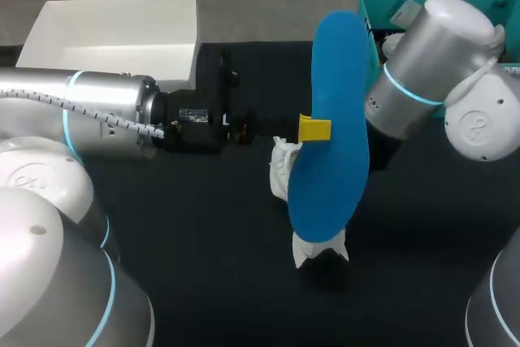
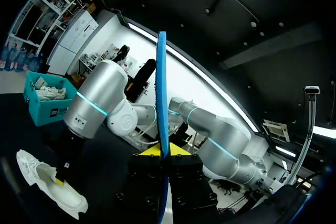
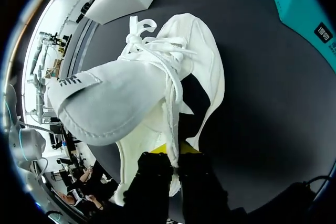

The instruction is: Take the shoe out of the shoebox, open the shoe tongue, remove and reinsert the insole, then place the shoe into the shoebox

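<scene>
Above the white shoe (image 1: 283, 170), the left gripper (image 1: 314, 129) is clamped on the blue insole (image 1: 337, 79) and holds it clear of the shoe, while the right gripper (image 3: 173, 149) pinches the shoe's upper beside the laces. With the insole out, reinsertion looks like the step in hand. The next move calls for tipping one end down and steering it into the shoe's opening.

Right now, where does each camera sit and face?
Head: above and behind, looking down on the table; left arm and right arm show.
Left wrist: looks along left jaws, shut on the insole, toward right arm.
Right wrist: looks along right jaws down onto the shoe.
Shared: head and left wrist both show insole and shoe.
</scene>
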